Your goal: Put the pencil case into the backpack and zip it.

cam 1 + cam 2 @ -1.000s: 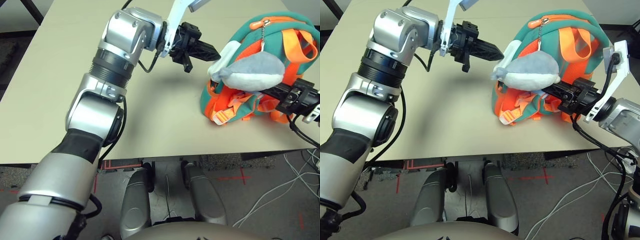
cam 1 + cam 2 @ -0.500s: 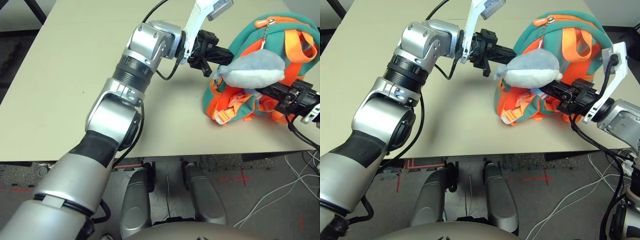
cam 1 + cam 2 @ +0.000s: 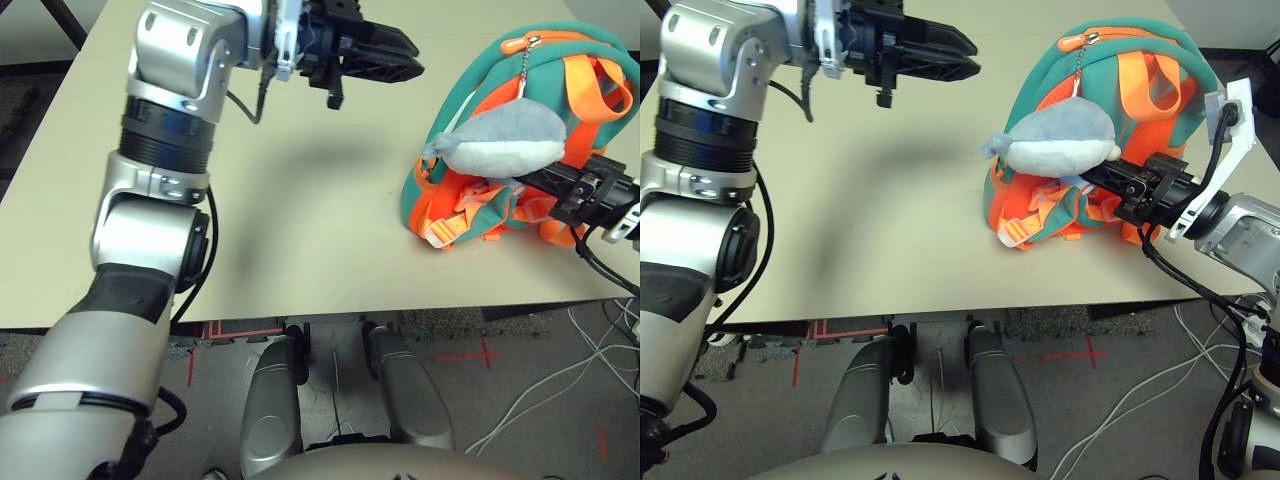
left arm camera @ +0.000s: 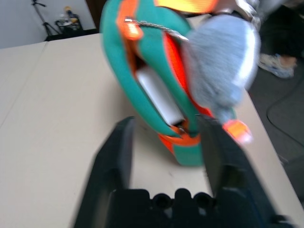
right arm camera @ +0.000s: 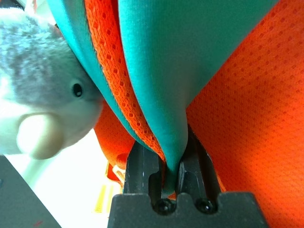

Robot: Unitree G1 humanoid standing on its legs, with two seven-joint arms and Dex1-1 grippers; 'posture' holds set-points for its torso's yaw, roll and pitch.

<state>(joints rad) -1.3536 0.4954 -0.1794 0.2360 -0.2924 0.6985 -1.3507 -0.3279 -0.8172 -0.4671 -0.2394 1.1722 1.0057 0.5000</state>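
Two fingers (image 5: 164,183) of right arm pinching teal backpack (image 3: 480,70) fabric, left fingers (image 4: 118,147) spread, pencil case (image 4: 159,97) inside.

No lettering, label, brand, number or sign can be read on anything here; the flat white pencil case (image 4: 159,95) lodged in the teal fabric backpack's (image 4: 142,57) opening ahead of the left claw shows no legible print.

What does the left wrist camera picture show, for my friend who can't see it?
A white pencil case sits inside the open slit of a teal backpack on a tan table. A grey plush fish hangs beside it, and the open left gripper points at the backpack.
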